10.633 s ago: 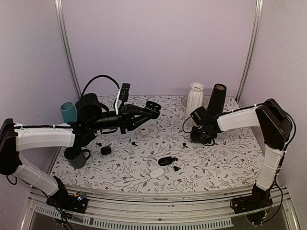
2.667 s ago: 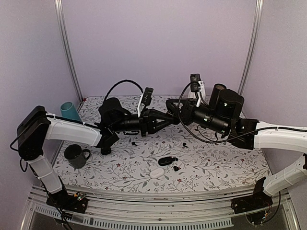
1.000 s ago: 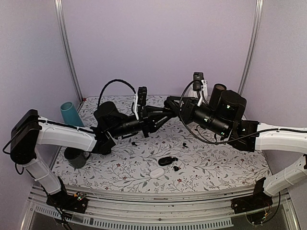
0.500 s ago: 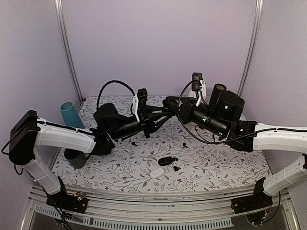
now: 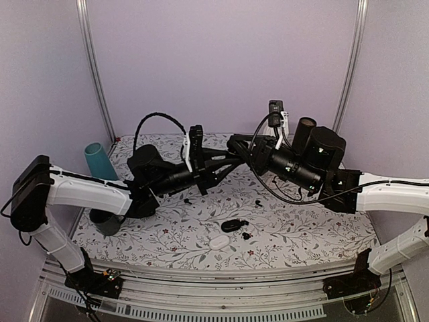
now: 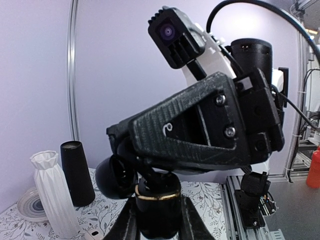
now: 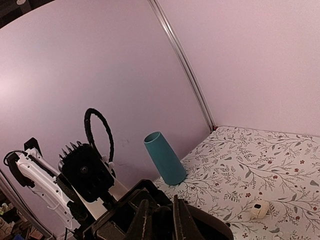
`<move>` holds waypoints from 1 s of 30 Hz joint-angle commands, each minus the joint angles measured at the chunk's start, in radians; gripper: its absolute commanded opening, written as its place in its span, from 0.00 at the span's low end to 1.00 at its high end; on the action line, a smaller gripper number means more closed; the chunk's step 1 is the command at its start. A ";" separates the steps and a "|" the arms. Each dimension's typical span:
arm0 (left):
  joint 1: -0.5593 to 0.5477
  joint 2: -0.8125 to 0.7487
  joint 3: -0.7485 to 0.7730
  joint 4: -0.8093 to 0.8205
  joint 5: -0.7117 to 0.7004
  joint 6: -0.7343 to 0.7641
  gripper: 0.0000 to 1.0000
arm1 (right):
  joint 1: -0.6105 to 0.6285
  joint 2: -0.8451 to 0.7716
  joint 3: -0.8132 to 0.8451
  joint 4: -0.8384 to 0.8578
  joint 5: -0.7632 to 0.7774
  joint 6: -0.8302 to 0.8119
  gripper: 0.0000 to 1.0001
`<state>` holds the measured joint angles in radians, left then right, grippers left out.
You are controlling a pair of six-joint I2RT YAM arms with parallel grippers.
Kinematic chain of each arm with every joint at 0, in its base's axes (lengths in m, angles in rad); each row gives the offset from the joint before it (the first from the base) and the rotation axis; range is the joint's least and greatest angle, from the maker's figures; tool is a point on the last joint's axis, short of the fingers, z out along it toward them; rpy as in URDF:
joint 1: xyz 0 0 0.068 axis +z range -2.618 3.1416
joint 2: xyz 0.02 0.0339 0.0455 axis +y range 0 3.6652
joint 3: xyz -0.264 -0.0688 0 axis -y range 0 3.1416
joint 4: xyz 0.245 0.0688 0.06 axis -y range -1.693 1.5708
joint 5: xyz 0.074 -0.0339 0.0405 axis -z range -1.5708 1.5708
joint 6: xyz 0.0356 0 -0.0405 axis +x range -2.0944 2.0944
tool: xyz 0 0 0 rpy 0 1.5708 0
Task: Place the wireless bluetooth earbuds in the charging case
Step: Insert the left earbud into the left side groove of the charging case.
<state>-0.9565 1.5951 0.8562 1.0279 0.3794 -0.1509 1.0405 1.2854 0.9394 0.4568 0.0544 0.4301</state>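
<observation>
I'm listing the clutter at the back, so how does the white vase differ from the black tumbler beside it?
The vase is white and ribbed; the tumbler is black and smooth. The vase pinches to a neck under a flared rim; the tumbler's sides run nearly straight. Both stand upright, side by side.

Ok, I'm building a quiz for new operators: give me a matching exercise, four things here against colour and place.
1 cup
2 ribbed vase
3 closed earbud case
4 mug

a white, near the front
b dark, left side
c teal, back left
d white, beside the black tumbler

Pairs: 1-c, 2-d, 3-a, 4-b
</observation>
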 commanded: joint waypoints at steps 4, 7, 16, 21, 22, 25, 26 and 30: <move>-0.019 -0.040 0.025 0.067 0.041 -0.027 0.00 | 0.016 0.008 -0.028 -0.033 -0.040 -0.004 0.10; -0.017 -0.043 0.031 0.062 0.040 -0.023 0.00 | 0.016 0.003 -0.039 -0.031 -0.021 0.004 0.11; -0.017 -0.014 0.075 0.034 0.137 -0.058 0.00 | 0.016 0.018 -0.032 -0.022 -0.020 -0.004 0.11; -0.017 -0.015 0.079 0.036 0.147 -0.072 0.00 | 0.016 0.023 -0.039 -0.018 -0.014 -0.004 0.11; -0.017 -0.015 0.080 0.039 0.147 -0.075 0.00 | 0.016 0.024 -0.039 -0.019 -0.013 -0.004 0.11; -0.017 -0.017 0.081 0.049 0.137 -0.095 0.00 | 0.016 0.029 -0.042 -0.018 -0.016 -0.004 0.11; -0.017 -0.018 0.083 0.053 0.131 -0.104 0.00 | 0.015 0.029 -0.044 -0.017 -0.017 -0.003 0.11; -0.012 -0.020 0.082 0.084 0.097 -0.146 0.00 | 0.016 0.024 -0.055 -0.016 -0.011 0.001 0.11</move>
<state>-0.9562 1.5951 0.8841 0.9825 0.4866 -0.2527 1.0470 1.2850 0.9268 0.4995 0.0433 0.4286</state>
